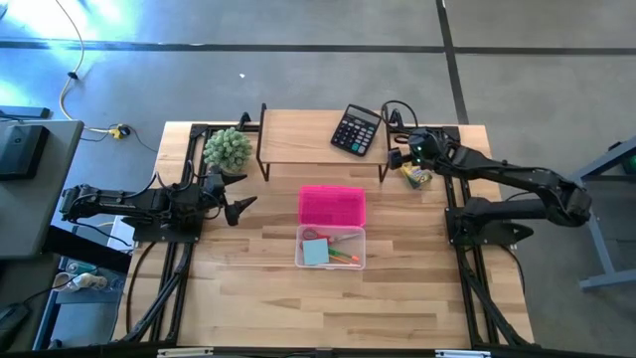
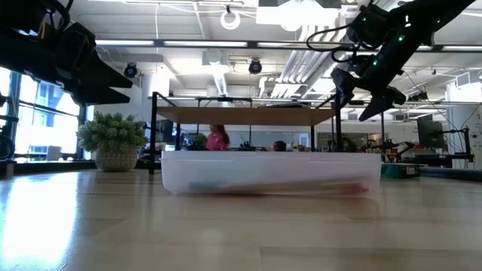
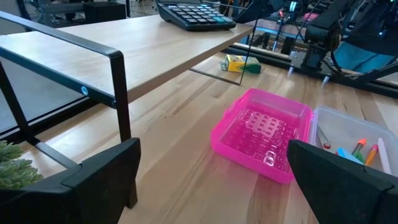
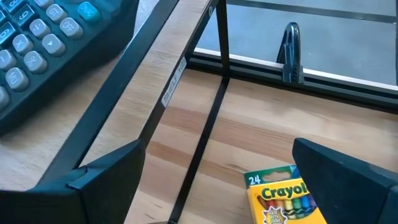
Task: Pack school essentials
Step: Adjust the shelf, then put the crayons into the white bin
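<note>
A yellow-and-green crayon box [image 4: 283, 196] lies flat on the table by the right end of the wooden shelf [image 1: 318, 134]. My right gripper [image 1: 399, 154] hovers open above it, tilted down, fingers apart and touching nothing. A clear plastic box [image 1: 330, 247] at mid-table holds a light-blue notepad [image 1: 316, 253], pencils and other small stationery. Its pink lid [image 1: 332, 205] lies open on its far side. My left gripper [image 1: 240, 207] waits open at the table's left, above the surface, pointing toward the pink lid [image 3: 261, 134].
A black calculator [image 1: 356, 129] sits on top of the shelf, close to my right gripper. A fuzzy green plant ball in a pot [image 1: 227, 149] stands at the far left. The shelf's thin black legs [image 4: 205, 137] run beside the crayon box. Bare tabletop lies near the front edge.
</note>
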Robot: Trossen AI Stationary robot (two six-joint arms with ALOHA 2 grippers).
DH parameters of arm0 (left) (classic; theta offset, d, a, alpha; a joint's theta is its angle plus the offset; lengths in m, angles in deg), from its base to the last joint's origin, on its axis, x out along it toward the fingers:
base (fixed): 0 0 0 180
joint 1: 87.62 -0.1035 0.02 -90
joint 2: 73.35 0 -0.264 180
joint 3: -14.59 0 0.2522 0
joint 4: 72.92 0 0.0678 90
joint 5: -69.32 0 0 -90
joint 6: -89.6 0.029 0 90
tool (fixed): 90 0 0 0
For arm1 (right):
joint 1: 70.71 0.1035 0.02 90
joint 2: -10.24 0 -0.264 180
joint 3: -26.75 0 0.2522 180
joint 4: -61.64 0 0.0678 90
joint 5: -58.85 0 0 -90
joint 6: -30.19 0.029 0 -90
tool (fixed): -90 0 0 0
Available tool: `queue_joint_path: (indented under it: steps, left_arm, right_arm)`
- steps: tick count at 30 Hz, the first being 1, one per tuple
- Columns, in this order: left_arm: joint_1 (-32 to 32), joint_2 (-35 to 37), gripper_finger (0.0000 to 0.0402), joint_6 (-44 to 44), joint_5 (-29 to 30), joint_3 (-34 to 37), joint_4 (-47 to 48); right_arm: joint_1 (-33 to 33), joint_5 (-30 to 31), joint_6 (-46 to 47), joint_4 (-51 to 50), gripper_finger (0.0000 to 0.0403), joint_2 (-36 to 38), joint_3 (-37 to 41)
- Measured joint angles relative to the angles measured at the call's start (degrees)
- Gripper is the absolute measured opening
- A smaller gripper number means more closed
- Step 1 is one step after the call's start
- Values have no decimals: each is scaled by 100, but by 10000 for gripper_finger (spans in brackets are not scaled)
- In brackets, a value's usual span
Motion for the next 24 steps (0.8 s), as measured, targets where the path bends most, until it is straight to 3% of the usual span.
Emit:
queue_joint_path:
  steps: [3,15,24]
  left_arm:
    - [0,0,394,0,0,0,1]
    - [2,0,394,0,0,0,2]
    - [1,-1,394,0,0,0,2]
  right_arm:
    - [0,-7,9,-237,399,92,-29]
    - [-108,57,-28,-2716,399,360,-544]
    - [-259,-260,-249,-2789,399,447,-151]
